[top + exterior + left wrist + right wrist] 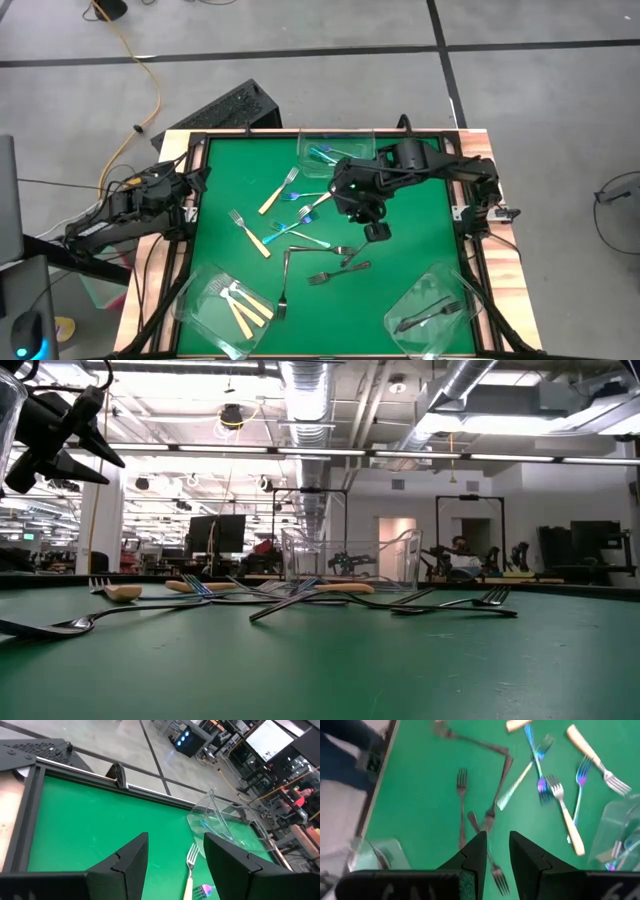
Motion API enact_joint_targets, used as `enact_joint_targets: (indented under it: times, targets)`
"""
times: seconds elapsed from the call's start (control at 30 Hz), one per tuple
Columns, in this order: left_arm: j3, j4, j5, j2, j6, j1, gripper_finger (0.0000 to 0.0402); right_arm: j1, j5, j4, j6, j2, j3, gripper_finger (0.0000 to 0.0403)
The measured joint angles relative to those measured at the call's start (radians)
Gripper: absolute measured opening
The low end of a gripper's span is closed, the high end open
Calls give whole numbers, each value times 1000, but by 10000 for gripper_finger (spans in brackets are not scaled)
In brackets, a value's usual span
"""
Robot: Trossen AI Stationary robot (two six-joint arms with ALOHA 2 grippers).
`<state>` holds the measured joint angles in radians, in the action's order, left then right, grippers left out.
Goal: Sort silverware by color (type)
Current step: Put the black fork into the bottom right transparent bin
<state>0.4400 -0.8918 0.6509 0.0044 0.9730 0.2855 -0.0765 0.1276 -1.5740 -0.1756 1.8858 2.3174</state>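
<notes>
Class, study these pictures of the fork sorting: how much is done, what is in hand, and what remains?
Done: a few tan-handled forks lie in one clear plastic tub, dark grey metal forks in another, and two blue-handled forks in a third. In hand: nothing; the right tool hovers empty over the green mat, and the left tool waits open at the mat's edge. Left: about ten mixed loose forks.

This is a robotics lab or open industrial workspace. Overhead run exposed silver ducts (305,390), pipes and long strip lights (330,453) under an unfinished ceiling. Beyond the green tabletop (330,660) the room reaches far back, filled with dark monitors (222,532) and equipment racks, and a person (462,555) sits at a far workstation. From above, the floor (300,30) is bare grey concrete with seams, and a yellow cable (150,70) trails across it toward the table's far left corner.
</notes>
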Motion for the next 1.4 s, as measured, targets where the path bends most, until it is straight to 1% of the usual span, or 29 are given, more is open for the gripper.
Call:
enact_joint_targets:
  times: [0.1,0.17,0.23,0.33,0.4,0.6,0.67,0.77,0.93,1.13,1.23,1.3,1.4]
  targets:
    - [0,0,-17,0,-9,0,176,12,2,8,-65,-20,-17,102]
    - [0,0,-16,0,-10,0,176,23,2,5,-104,-69,-75,102]
    - [0,1,-7,0,-8,0,176,37,8,5,-118,-137,-156,102]
    - [0,1,15,0,-6,0,176,59,30,41,-121,-236,-325,102]
    - [0,1,32,0,-6,0,176,71,56,125,-116,-305,-452,102]
    - [0,0,66,0,16,0,176,113,191,451,-94,-516,-826,102]
    - [0,0,68,0,16,0,176,126,219,542,-78,-568,-926,102]
    - [0,0,64,0,17,0,176,138,252,642,-54,-628,-1033,102]
    - [0,0,64,0,19,0,176,133,271,685,-43,-676,-1102,102]
    - [0,0,64,0,19,0,176,95,295,687,-16,-676,-1103,102]
    - [0,-1,64,0,19,0,176,66,296,654,-4,-674,-1104,102]
    - [0,-1,64,0,14,0,176,49,289,653,-4,-666,-1104,102]
    - [0,-1,64,0,12,0,176,32,242,651,-3,-646,-1104,102]
